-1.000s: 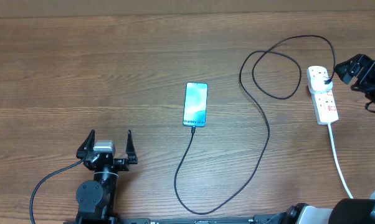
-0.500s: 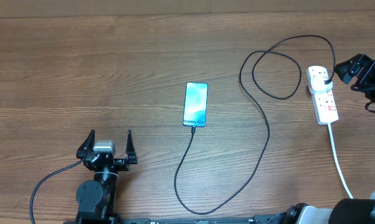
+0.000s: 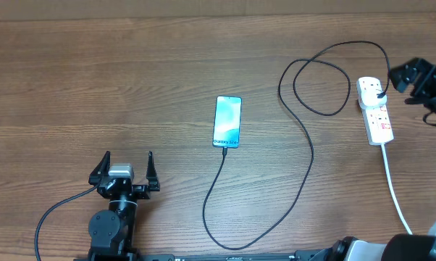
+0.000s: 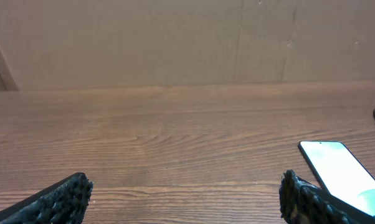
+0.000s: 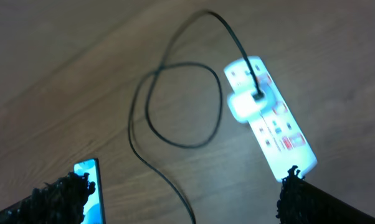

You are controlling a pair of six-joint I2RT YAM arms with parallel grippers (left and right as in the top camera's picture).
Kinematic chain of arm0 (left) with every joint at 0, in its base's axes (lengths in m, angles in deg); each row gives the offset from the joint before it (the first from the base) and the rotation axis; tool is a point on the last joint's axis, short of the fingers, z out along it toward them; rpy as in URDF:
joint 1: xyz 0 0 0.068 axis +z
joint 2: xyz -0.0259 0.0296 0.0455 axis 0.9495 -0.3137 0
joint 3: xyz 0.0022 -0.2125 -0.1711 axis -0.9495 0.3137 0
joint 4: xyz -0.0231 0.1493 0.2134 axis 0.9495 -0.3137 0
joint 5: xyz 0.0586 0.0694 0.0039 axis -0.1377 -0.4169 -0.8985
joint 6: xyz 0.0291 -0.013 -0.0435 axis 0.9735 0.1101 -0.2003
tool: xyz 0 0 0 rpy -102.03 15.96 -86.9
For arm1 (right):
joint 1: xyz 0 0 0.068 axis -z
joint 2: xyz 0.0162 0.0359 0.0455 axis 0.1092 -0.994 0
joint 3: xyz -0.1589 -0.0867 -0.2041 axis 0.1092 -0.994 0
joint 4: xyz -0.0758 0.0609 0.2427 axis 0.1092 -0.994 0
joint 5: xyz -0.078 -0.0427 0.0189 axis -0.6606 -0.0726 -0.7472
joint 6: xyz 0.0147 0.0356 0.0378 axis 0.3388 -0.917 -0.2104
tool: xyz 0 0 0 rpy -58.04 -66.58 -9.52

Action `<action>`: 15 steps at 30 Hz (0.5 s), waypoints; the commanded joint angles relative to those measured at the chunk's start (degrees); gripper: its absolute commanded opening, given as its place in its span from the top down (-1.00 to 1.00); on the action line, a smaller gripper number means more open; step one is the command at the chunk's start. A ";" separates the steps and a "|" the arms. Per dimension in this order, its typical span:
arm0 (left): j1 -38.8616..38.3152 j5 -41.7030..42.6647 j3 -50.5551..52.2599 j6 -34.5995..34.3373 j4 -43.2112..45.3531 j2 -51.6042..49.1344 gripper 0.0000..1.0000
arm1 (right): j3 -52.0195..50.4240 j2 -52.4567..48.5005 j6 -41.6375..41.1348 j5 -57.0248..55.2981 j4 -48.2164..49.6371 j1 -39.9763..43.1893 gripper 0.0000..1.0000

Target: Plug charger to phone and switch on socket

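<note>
The phone [image 3: 228, 122] lies flat mid-table with its teal screen lit. The charger [image 3: 310, 148], a thin black cable, runs from the phone's near edge, curves down toward the front, climbs right, loops once and ends in a plug on the socket [image 3: 378, 119]. This white strip lies at the right. My right gripper [image 3: 405, 75] hovers open just right of the socket's far end, touching nothing. From its wrist I see the socket [image 5: 270, 121], the charger's loop [image 5: 175, 106] and the phone [image 5: 88, 186]. My left gripper [image 3: 124, 168] is open and empty at the front left; the phone [image 4: 343, 174] shows at its right.
The socket's white cord [image 3: 395, 192] trails from the strip toward the front right edge. A cardboard wall [image 4: 187, 43] backs the wooden table [image 3: 95, 87]. The left arm's black cable [image 3: 51, 214] hangs off the front edge.
The right gripper has shifted slightly toward the far edge beside the socket. The left arm, phone and charger have not moved.
</note>
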 commanded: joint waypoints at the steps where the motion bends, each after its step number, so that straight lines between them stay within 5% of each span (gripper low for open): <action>1: 0.37 0.63 0.15 -0.81 0.00 0.68 -1.00 | -2.36 5.70 0.20 0.02 4.83 -4.72 -1.00; 15: 0.37 0.63 0.15 -0.81 0.00 0.68 -1.00 | -32.09 25.68 0.17 -0.15 32.13 -18.78 -1.00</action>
